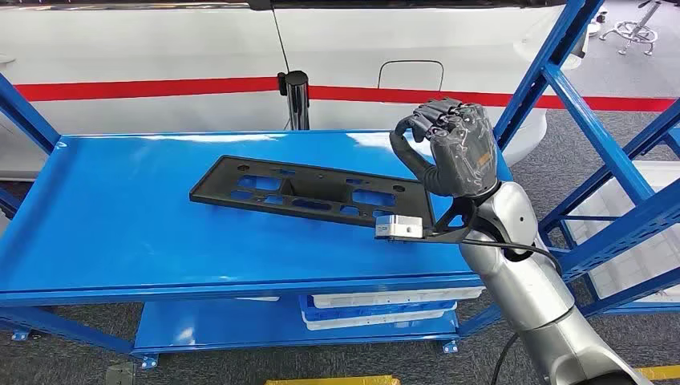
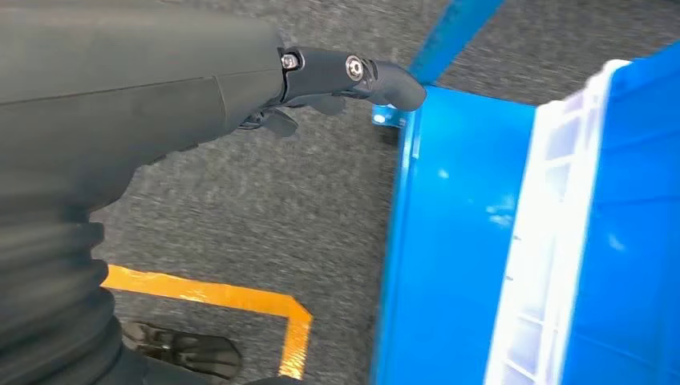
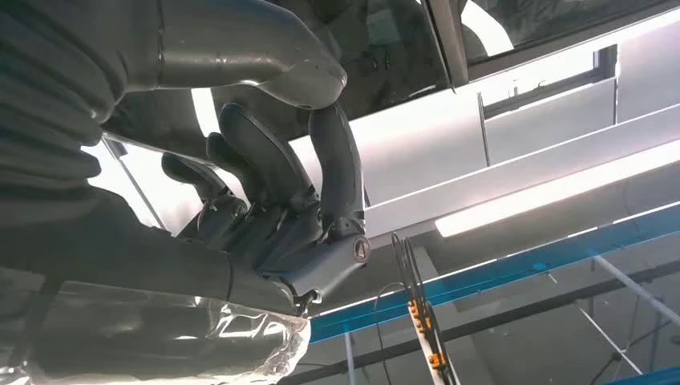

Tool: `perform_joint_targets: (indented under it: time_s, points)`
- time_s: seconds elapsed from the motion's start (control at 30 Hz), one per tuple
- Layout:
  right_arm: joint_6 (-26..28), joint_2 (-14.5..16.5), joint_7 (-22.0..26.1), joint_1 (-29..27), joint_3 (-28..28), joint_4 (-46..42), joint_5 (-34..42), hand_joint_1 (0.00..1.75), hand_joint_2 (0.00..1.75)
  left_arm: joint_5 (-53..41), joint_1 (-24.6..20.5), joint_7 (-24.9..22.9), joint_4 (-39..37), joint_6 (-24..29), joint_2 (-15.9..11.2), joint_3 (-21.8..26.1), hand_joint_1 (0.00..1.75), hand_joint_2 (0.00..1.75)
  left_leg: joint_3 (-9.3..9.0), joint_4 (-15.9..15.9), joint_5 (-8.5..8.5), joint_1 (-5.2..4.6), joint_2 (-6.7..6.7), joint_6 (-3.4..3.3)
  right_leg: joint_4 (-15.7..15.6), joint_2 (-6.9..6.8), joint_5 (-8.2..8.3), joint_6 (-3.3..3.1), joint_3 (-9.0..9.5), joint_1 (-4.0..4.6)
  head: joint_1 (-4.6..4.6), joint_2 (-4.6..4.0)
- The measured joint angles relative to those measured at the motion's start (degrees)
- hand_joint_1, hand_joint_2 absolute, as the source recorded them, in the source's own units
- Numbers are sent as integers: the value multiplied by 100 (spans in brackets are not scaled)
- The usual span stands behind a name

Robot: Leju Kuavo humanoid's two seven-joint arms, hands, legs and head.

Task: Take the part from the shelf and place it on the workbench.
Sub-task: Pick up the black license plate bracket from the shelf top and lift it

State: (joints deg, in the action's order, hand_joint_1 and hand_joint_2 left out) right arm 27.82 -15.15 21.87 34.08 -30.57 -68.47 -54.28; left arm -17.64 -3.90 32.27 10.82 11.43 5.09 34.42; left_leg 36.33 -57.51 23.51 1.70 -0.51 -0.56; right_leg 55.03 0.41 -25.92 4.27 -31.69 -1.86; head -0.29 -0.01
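A flat black part (image 1: pixel 309 192) with several cut-outs lies on the blue workbench (image 1: pixel 120 216), slightly right of its middle. My right hand (image 1: pixel 457 148) hovers just above and beyond the part's right end, fingers curled in toward the thumb with nothing between them. The right wrist view shows those curled fingers (image 3: pixel 273 208) against a bright ceiling. My left hand (image 2: pixel 240 72) hangs low over the grey floor beside the bench's lower shelf (image 2: pixel 449 241), a finger stretched out and nothing in it.
A blue rack frame (image 1: pixel 577 104) rises close on the right of my right arm. White trays (image 1: pixel 385 309) sit on the lower shelf, with a white crate edge (image 2: pixel 553 241) near my left hand. A black post (image 1: pixel 295 96) stands behind the bench. Yellow floor tape (image 2: pixel 224 297) runs below.
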Motion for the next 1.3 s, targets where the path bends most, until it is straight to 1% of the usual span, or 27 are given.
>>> perform_joint_targets:
  time_s: [0.03, 0.17, 0.33, 0.6, 0.73, 0.9, 1.03, 1.1, 1.2, 1.3]
  points:
    - [-1, -6, -2, -7, 3, -8, -3, 0, 175, -22, 0, 28, 0, 27, 0, -1, 0, 175, 0, 0, 0, 0, 0, 0, 0, 0, 0, 0, 0, 0, 0, 0]
    - [-10, -34, -24, -54, 32, -53, -30, 0, 175, -97, -1, 185, 0, 210, 2, -2, 0, 0, 0, 0, 0, 0, 0, 0, 0, 0, 0, 0, 1, 0, 1, -1]
    - [-14, -58, -60, -119, 69, -86, -95, 0, 175, -199, 1, 2, 0, 571, -1, 0, 0, 0, 0, 0, 0, 0, 0, 0, 0, 0, 0, 0, 1, 0, 0, -1]
    - [-49, -84, -61, -155, 78, -131, -109, 0, 175, -216, 1, -110, 0, 615, -5, 0, 0, 0, 0, 0, 0, 0, 0, 0, 0, 0, 0, 0, 1, 0, -1, -1]
    - [-308, -192, -78, -175, 87, -222, -23, 0, 175, -227, 4, -174, 0, 530, -17, 0, 0, 0, 0, 0, 0, 0, -2, 0, 0, 0, 0, 0, 1, 0, 1, -1]
    - [-824, -451, 68, -228, 182, -369, 473, 0, 175, -227, 5, -218, 0, 491, -22, 3, 0, 0, 0, 0, 0, -1, -2, 0, 0, 0, 0, 0, 2, -1, 1, -1]
    - [-1456, -728, 225, -317, 227, -480, 968, 0, 175, -221, 6, -229, 0, 491, -22, 29, 0, 0, 0, 0, 1, -1, -3, -1, -1, -1, 0, 0, 2, -1, 0, -1]
    - [-1863, -908, 244, -385, 219, -542, 1159, 0, 175, -213, 9, -228, 0, 493, -26, 53, 0, 0, 0, 0, 1, -1, -4, -1, -1, -1, 0, 0, 2, 0, 0, -1]
    - [-2537, -1270, 252, -507, 181, -675, 1468, 0, 175, -198, 19, -247, 0, 512, -35, 105, 0, 0, 1, 0, 1, -1, -7, -1, -1, -2, 0, 0, 4, 0, 0, -1]
    - [-2928, -1621, 280, -605, 139, -850, 1734, 0, 175, -192, 32, -287, 0, 537, -39, 168, 0, 0, 2, 0, 4, -2, -6, 1, -1, -2, 0, 1, 4, 0, 1, -1]
